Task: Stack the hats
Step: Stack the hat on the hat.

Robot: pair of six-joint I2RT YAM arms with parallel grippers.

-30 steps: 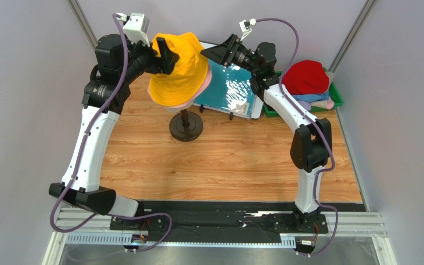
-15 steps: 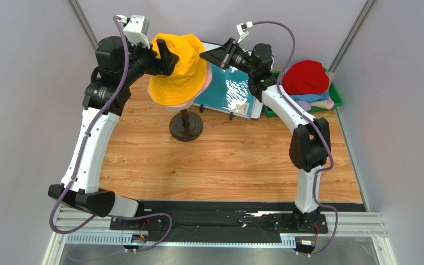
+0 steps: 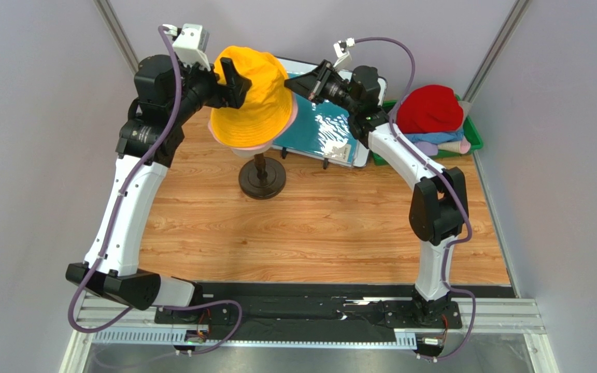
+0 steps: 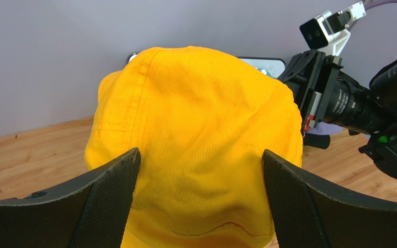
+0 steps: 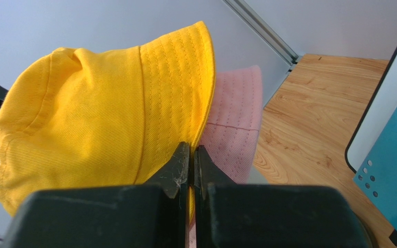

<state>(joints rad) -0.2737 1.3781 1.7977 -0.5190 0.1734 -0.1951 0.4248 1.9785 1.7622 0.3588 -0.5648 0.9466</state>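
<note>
Left gripper spread wide, right gripper pinching orange-yellow hat

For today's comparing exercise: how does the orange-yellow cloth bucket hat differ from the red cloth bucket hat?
The orange-yellow cloth bucket hat sits over a pink hat on a stand; the red cloth bucket hat tops a pile in a green tray. The orange-yellow hat has the open left hand and the shut right hand at it; the red hat has no hand at it. Both are soft, crown up.
</note>
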